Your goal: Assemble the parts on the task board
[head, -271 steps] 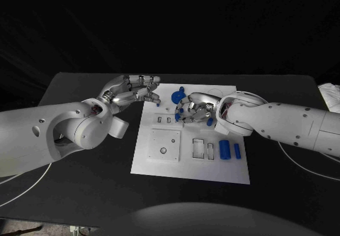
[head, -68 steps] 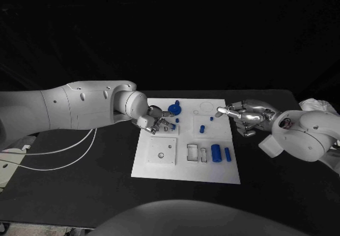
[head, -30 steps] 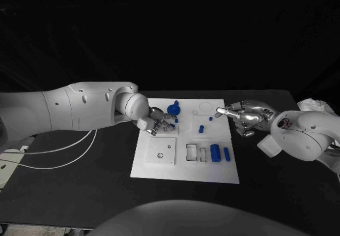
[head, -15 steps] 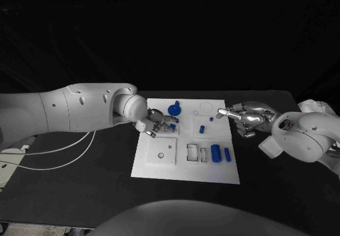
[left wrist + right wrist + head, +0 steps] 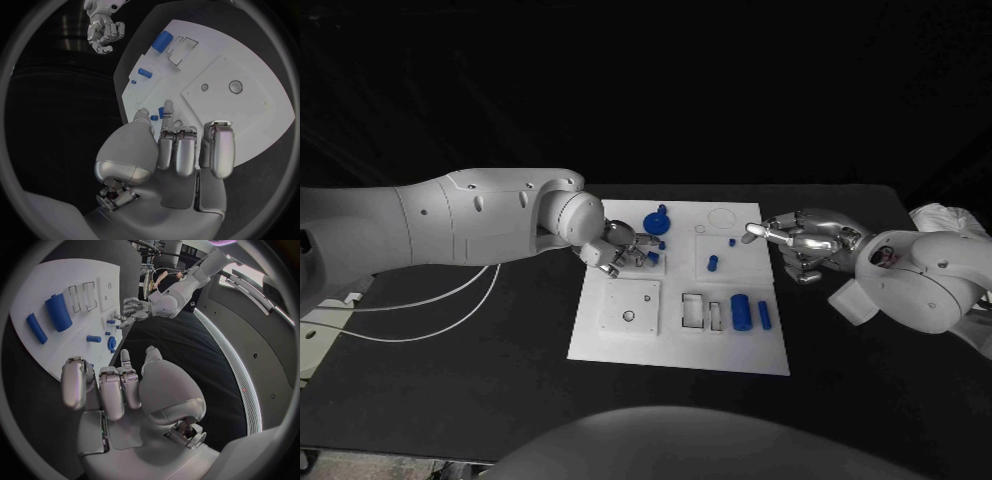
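The white task board [image 5: 678, 345] lies in the middle of the black table. My left hand [image 5: 625, 248] rests over its left part, thumb and a finger apart near a small blue part [image 5: 651, 257] at the small slots; the left wrist view shows that blue part [image 5: 156, 116] between the fingertips [image 5: 167, 106]. My right hand [image 5: 798, 243] hovers at the board's right edge, fingers curled in on nothing, one finger pointing toward the board. A round blue piece [image 5: 656, 220], a short peg [image 5: 711, 263], a thick blue cylinder [image 5: 740, 312] and a slim bar [image 5: 762, 314] lie on the board.
A raised square plate with two holes [image 5: 630, 305] and rectangular slots [image 5: 694, 310] sit in the board's near half. White cables [image 5: 430, 300] trail on the table's left. A white cloth [image 5: 942, 215] lies at the table's right edge.
Since nine seconds ago my left hand came from the board's far left corner onto the small slots, and my right hand drew back off the board. Over the last second both barely move.
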